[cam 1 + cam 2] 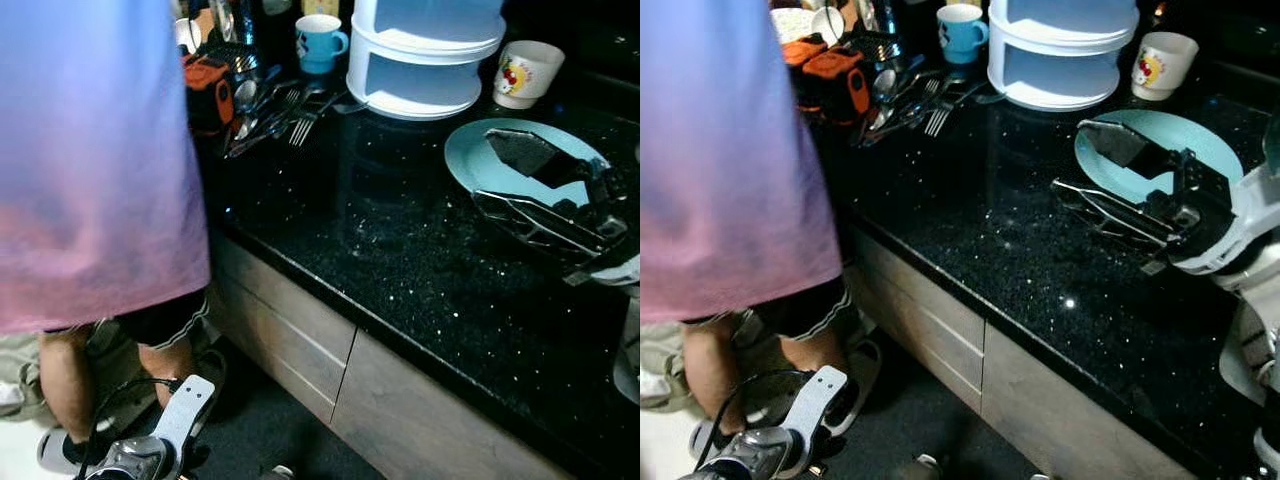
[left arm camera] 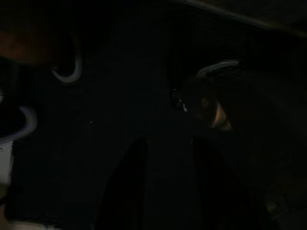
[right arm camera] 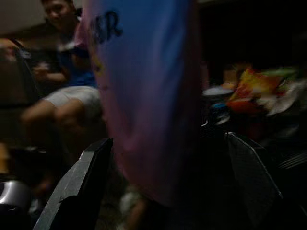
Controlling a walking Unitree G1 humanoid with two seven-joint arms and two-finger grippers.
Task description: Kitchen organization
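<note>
The robot's right gripper (image 1: pixel 1120 185) hangs over the black speckled desk (image 1: pixel 400 260), its two long black fingers (image 3: pixel 81 184) spread wide apart and empty, their tips well above the near rim of a pale teal plate (image 1: pixel 470 160) that lies flat on the stone. Behind the plate stand a white two-tier rack (image 1: pixel 425 55), a white mug with a cartoon print (image 1: pixel 525 72) to its right and a blue mug (image 1: pixel 320 42) to its left. Further left, a loose heap of forks and spoons (image 1: pixel 275 110) lies beside an orange and black tool (image 1: pixel 205 88). A person in a long lilac-to-pink shirt (image 1: pixel 95 160) stands close against the desk's left end, in front of the wooden drawers (image 1: pixel 300 340).

The left gripper (image 1: pixel 185 410) hangs low by the floor near the person's legs; its wrist view is so dark that I cannot tell how its fingers stand.

The step in hand looks like a move away from the plate, with nothing gripped. Any later grip on the plate would call for lowering the spread fingers to straddle the plate's rim, since a flat plate on smooth stone offers little else to pinch and may slide, while keeping clear of the person nearby.
</note>
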